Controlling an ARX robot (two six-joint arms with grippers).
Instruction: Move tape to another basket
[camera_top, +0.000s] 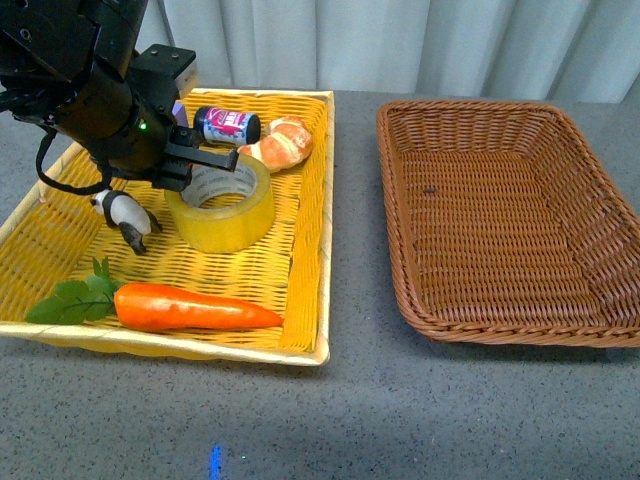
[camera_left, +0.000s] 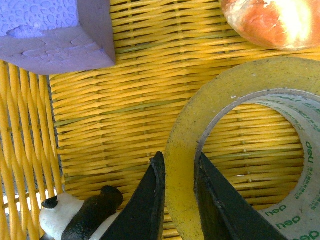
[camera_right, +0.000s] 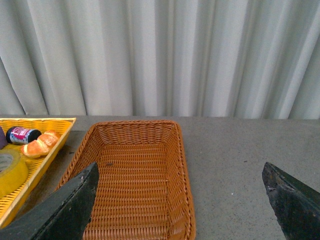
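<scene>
The tape (camera_top: 222, 205), a wide yellowish roll with a pale printed core, sits in the bright yellow tray (camera_top: 300, 290) near its middle. My left gripper (camera_top: 197, 158) is shut on the roll's wall at its far left side. In the left wrist view the two black fingers (camera_left: 150, 200) pinch the tape's wall (camera_left: 180, 165), one outside and one inside the ring. The dark brown wicker basket (camera_top: 400, 260) stands empty to the right. My right gripper (camera_right: 180, 200) is open, held above the table beside the brown basket (camera_right: 135, 180); it is outside the front view.
The yellow tray also holds a carrot (camera_top: 190, 308) at the front, a toy panda (camera_top: 125, 215), a bread roll (camera_top: 282, 142), a small dark bottle (camera_top: 226, 125) and a purple block (camera_left: 50, 30). A curtain hangs behind the grey table.
</scene>
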